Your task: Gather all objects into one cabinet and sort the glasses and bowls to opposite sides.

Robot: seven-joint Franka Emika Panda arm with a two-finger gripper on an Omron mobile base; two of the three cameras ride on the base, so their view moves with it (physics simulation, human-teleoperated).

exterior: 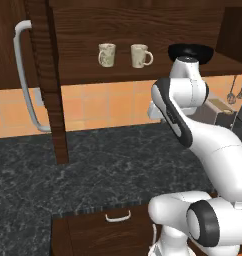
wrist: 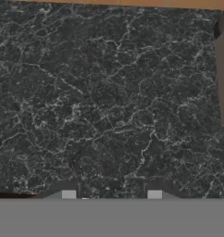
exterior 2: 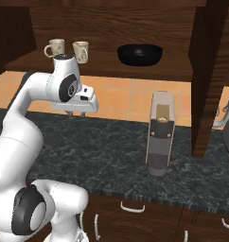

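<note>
Dark marble counter (exterior: pixel 93 160) sat under the open cabinet (exterior: pixel 138 75), where both cream mugs (exterior: pixel 107 54) stood left and the black bowl (exterior 2: pixel 139 54) right. Gripper (exterior 2: pixel 75 113) hung above the counter, fingers spread, holding nothing

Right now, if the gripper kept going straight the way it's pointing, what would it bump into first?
The gripper points down, so it would most likely meet the bare black counter first. Nothing shows between its open fingers and the stone.
</note>
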